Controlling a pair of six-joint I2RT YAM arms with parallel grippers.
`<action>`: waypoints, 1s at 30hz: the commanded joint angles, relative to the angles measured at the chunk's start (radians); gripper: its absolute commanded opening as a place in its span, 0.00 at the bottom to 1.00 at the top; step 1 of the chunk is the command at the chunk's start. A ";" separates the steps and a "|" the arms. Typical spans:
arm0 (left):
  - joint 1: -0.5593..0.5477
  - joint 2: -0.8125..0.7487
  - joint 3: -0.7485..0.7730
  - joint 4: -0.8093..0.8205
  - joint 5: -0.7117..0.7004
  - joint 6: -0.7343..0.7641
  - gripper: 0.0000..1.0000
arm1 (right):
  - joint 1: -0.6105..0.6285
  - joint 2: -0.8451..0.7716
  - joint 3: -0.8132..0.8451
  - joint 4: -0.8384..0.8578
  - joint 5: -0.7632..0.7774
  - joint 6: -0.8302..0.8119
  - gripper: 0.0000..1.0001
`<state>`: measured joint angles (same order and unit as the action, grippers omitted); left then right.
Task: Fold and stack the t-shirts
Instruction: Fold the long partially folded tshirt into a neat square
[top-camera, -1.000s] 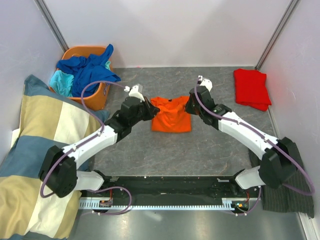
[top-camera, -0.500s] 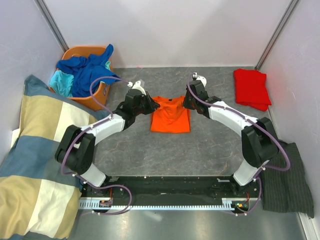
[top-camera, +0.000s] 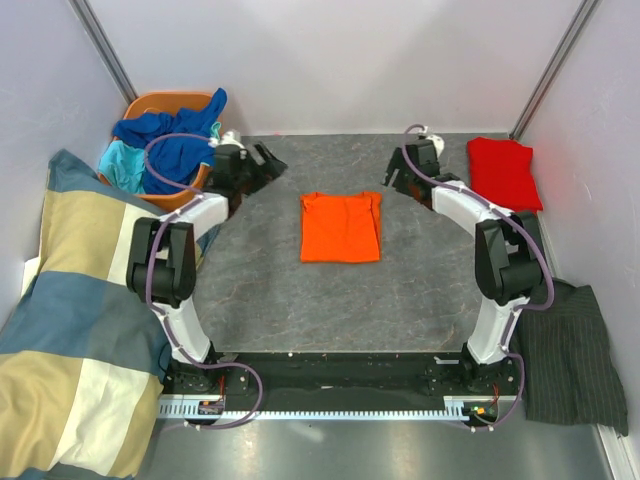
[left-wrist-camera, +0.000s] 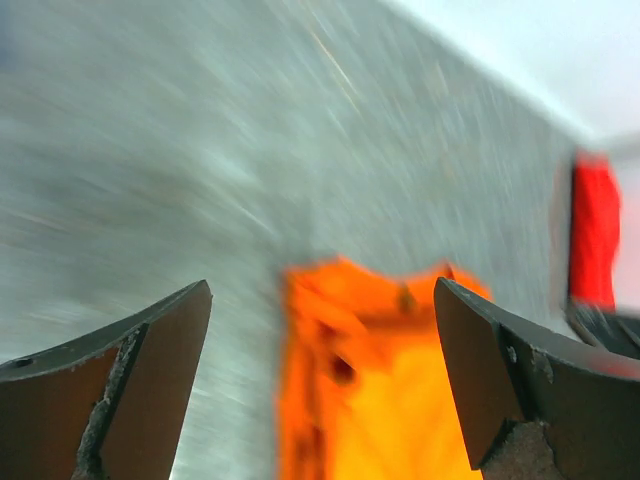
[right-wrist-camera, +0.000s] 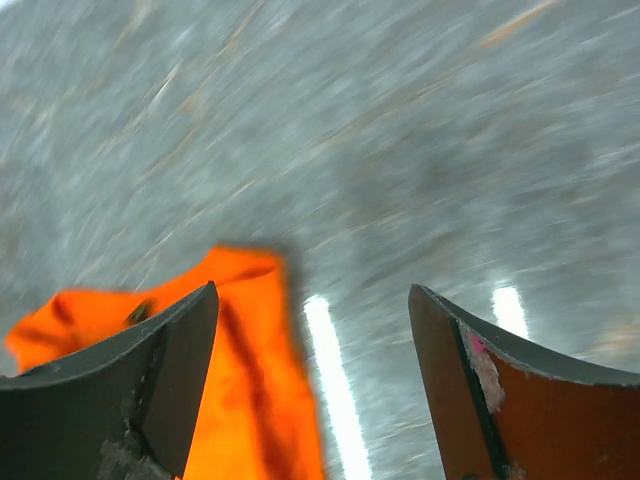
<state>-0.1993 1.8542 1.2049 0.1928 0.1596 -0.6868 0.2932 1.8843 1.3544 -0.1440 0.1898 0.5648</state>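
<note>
Top view: high at the near edge, looking down on the whole table (top-camera: 430, 290). Left wrist: low, blurred, facing across to the orange shirt (left-wrist-camera: 400, 400) and red shirt (left-wrist-camera: 594, 240). Right wrist: close over the orange shirt's edge. All three share that shirt.

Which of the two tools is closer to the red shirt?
Right. The right tool is near the red shirt; the left tool is across the table, by the basket.
</note>
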 joint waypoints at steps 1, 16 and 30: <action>0.054 -0.064 -0.002 -0.004 0.011 0.029 1.00 | -0.023 -0.091 -0.029 0.043 0.011 -0.039 0.86; -0.195 -0.403 -0.499 0.088 0.029 -0.071 1.00 | -0.014 -0.292 -0.304 0.024 -0.187 -0.080 0.92; -0.474 -0.604 -0.637 0.050 -0.045 -0.200 1.00 | -0.014 -0.179 -0.169 0.083 -0.236 -0.101 0.94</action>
<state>-0.6285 1.2598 0.5930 0.2256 0.1562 -0.8192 0.2779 1.6436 1.0714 -0.1314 -0.0315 0.4919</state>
